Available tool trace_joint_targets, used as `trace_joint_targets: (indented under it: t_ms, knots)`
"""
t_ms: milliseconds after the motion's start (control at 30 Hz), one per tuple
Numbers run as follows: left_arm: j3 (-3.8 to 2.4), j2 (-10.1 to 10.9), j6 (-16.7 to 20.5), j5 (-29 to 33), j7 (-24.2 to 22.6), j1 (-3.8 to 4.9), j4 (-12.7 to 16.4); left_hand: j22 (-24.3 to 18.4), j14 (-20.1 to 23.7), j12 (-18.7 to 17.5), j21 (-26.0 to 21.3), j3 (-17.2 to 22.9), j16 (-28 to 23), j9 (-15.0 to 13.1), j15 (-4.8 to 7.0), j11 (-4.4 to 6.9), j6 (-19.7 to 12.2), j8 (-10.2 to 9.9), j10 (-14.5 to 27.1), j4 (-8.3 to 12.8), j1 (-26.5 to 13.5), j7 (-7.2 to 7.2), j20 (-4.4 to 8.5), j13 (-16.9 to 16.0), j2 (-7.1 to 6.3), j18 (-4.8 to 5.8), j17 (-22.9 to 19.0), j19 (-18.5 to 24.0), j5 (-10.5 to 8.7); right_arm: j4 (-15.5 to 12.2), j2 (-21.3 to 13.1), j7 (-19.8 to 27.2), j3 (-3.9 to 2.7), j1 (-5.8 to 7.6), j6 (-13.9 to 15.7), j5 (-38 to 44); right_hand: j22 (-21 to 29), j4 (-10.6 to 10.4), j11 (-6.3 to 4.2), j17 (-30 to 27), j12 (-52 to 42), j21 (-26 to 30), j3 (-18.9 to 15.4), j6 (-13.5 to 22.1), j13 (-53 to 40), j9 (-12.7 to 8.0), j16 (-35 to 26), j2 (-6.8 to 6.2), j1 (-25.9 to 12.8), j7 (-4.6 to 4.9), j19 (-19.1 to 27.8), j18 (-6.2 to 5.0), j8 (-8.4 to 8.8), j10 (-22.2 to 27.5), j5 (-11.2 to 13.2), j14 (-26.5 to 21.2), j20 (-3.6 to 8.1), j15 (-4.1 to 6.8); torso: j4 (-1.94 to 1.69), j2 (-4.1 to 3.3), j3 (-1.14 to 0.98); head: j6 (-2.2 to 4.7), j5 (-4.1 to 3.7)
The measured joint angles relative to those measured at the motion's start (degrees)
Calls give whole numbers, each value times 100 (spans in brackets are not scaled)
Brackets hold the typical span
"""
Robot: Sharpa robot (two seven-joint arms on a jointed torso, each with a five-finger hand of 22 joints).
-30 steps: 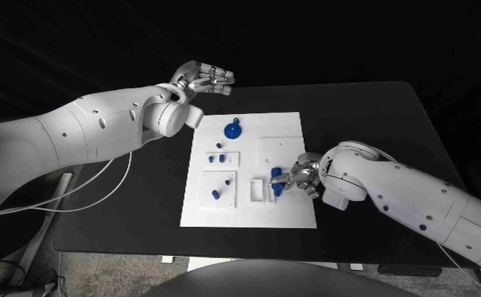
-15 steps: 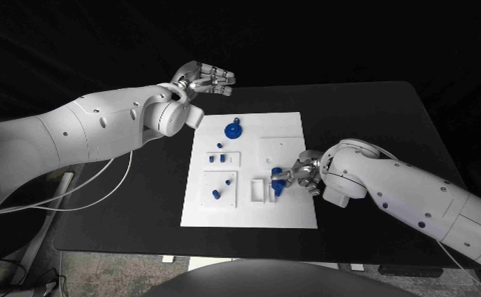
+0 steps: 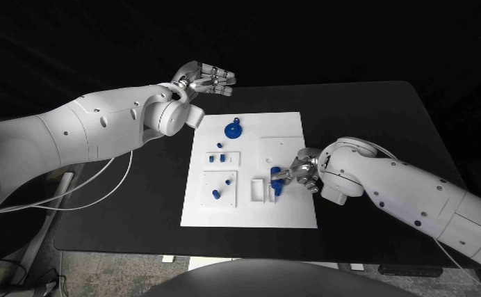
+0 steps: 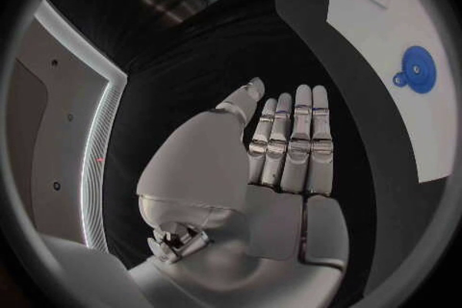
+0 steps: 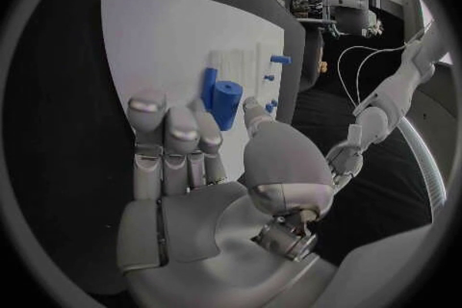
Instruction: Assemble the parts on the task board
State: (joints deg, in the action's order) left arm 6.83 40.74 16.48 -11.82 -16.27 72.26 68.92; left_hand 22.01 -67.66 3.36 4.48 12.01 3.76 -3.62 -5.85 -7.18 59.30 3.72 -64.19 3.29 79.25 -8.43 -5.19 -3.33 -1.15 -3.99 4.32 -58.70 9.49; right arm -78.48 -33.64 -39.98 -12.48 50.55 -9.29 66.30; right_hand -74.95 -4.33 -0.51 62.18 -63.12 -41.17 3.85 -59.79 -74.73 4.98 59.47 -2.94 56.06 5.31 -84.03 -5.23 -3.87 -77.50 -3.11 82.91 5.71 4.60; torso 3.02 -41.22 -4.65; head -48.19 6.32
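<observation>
While the black tabletop carries the white board square in the middle, the assembly looks only partly done, and that is a judgement from how the pieces lie. On the board's far end a round blue disc with a small tab lies flat, well apart from the rest. Midway down, several small blue pegs stand or lie on a raised white block, and two more sit on a lower block nearer the robot; whether any of these are fully seated is too small to tell.

Over to the right arm: the right hand is low over the board's near right part, just beside a blue cylinder and a flat blue bar next to a slotted white fixture. From the wrist view its fingers are curled side by side with the thumb apart, the cylinder between the thumb and fingertips, apparently not gripped; actual contact I cannot confirm.

The left hand hovers off the board past its far left corner, fingers straight and pressed together, holding nothing.

Left to do, likely: seat that cylinder and bar, then place the disc.
</observation>
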Motion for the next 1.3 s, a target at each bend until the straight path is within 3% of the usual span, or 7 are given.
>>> trace_joint_targets:
  t_ms: [233,567,667,800,900,1167,1300]
  knots:
    - [0,-15,-11,-5,20,5,-7,-16,0,0,0,0,0,0,0,0,0,0,0,0,5,0,8,0,-5,0,4,-8,0,54,93,-3,2,23,2,96,0,164,0,2,0,0,170,-109,16,26,0,15,61,-37,0,1,5,0,0,0,0,0,-1,-1,1,-9,-12]
    - [0,-26,-30,-12,52,10,-18,-31,0,0,0,0,0,0,0,0,3,0,0,0,5,-3,8,0,-5,0,3,-8,0,192,213,-3,2,48,-6,223,1,109,1,-14,35,0,267,-214,50,51,-23,11,57,-64,0,5,-1,-2,0,0,0,0,-6,-1,2,-12,-16]
    - [0,-29,-33,-14,62,14,-19,-31,0,0,0,0,0,0,0,0,4,0,0,0,5,-4,8,0,-5,0,3,-7,0,217,241,-2,-1,54,-16,277,1,105,1,-13,35,0,291,-220,50,48,-23,-77,87,-70,0,5,-1,-2,-34,0,0,0,-6,-2,2,-18,-12]
    - [1,-34,-37,-17,76,17,-20,-31,0,0,0,0,0,0,0,0,4,0,0,0,5,-4,8,0,-5,0,3,-8,0,229,269,0,-1,56,-32,375,2,136,1,-13,35,0,336,-220,50,33,-45,-122,134,-70,0,5,-17,-2,-456,0,0,0,-8,-2,-1,-28,-12]
    - [1,-37,-42,-20,89,19,-21,-38,0,0,0,0,0,0,0,0,4,0,0,0,5,-4,8,0,-5,0,2,-7,0,230,285,2,0,58,-41,477,2,182,1,-13,35,23,323,-221,50,7,-45,-122,134,-70,0,6,12,-2,-585,0,0,0,-7,-2,-2,-33,-10]
    - [1,-38,-49,-32,125,22,-21,-49,0,0,0,0,0,0,0,0,-16,0,0,0,5,16,8,0,-5,0,2,-7,0,212,289,38,2,62,-17,770,2,-107,0,-10,35,45,415,-99,60,5,-45,-364,270,-13,0,6,32,0,-495,-1,0,0,-3,-1,-4,-32,-2]
    - [1,-38,-50,-38,138,22,-21,-51,0,0,0,0,0,0,0,0,-16,0,0,0,5,16,8,0,-5,0,2,-7,0,200,291,69,1,62,12,881,2,-155,0,-7,35,45,418,-84,62,-29,-45,-393,300,1,0,7,32,0,-459,-1,0,0,-3,0,-4,-31,3]
